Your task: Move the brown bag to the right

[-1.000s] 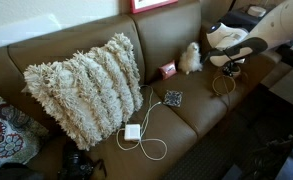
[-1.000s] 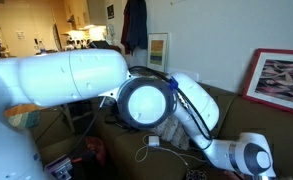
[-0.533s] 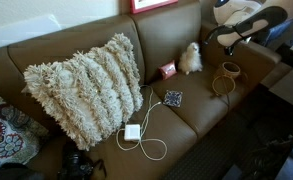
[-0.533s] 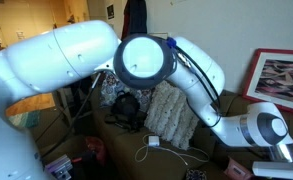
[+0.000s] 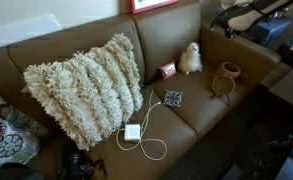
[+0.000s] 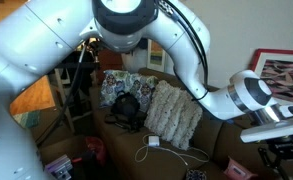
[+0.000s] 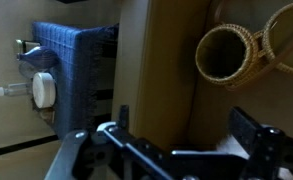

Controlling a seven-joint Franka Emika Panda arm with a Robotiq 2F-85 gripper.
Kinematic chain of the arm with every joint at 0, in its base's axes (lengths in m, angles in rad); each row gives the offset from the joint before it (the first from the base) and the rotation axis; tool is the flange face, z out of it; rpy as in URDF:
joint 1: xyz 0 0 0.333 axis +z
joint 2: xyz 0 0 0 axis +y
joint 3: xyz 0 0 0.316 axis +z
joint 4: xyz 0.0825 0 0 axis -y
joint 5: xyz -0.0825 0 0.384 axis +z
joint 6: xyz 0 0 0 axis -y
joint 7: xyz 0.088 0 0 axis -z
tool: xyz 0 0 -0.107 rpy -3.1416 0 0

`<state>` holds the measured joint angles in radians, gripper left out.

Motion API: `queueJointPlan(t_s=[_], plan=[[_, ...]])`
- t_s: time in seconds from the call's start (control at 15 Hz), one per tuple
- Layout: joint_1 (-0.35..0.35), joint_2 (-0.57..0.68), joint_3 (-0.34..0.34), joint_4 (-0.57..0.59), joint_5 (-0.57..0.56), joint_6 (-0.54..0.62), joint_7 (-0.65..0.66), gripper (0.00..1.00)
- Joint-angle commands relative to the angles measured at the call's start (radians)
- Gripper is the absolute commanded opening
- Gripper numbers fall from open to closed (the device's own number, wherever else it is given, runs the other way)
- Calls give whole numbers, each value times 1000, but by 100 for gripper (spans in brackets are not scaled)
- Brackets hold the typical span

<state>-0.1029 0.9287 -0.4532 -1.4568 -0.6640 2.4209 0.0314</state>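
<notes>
The brown bag [image 5: 229, 71] is a small round tan pouch on the couch seat at the right end, with its thin cord looped beside it. In the wrist view it shows from above [image 7: 226, 52] with its mouth open. My gripper [image 7: 184, 136] is open and empty, its two dark fingers spread at the bottom of the wrist view, well above the bag and apart from it. In an exterior view the arm [image 5: 248, 14] is raised at the top right, above the couch arm.
A shaggy cream pillow [image 5: 86, 80] fills the couch's left half. A white fluffy toy [image 5: 191, 58], a small red box [image 5: 168, 70], a dark patterned square [image 5: 173, 98] and a white charger with cable [image 5: 133, 132] lie on the seat. A blue fabric object [image 7: 76, 75] stands beside the couch.
The arm has lifted up and back from just over the brown bag to the top right. The bag stays on the seat where it was.
</notes>
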Motion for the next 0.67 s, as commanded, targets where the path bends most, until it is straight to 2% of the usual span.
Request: queueJointPlan(t_s=[0.0,0.2,0.33,0.4,0.6], plan=[[92,-181,-39,-234,-130,59,134,100],[157,-310,-36,-372,-276,27,259,100],[192,-405,-2,-471,-365,-33,324,100],[202,-442,33,-511,-384,-83,329,100],[181,-462,177,-531,-317,-265,268,100]])
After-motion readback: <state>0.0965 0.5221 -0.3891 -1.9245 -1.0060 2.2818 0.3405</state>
